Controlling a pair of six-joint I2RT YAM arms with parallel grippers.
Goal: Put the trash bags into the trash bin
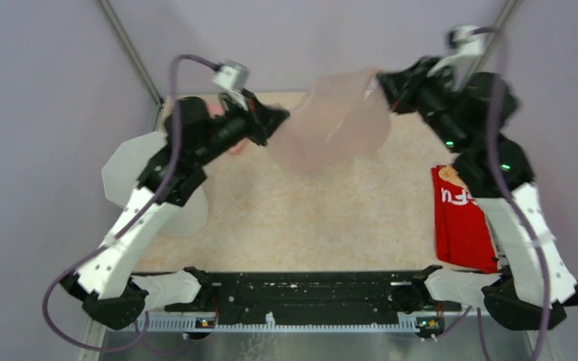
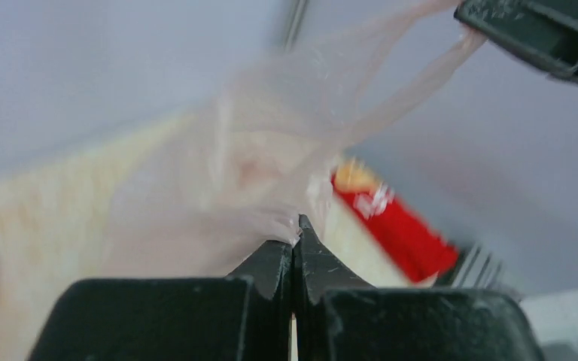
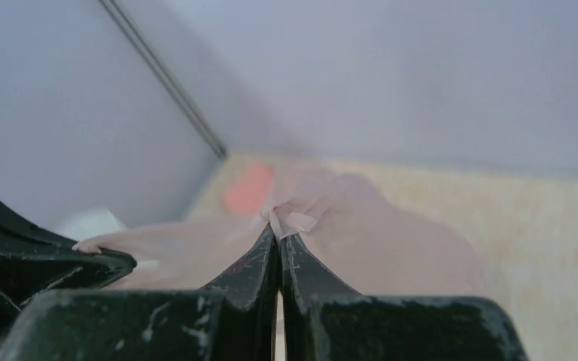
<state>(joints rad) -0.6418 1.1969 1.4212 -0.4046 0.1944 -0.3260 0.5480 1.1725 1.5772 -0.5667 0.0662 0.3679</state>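
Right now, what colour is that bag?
The trash bag is translucent pale pink; top external view best.

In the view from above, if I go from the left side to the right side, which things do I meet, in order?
trash bin → left pincer → trash bag → right pincer → red packet
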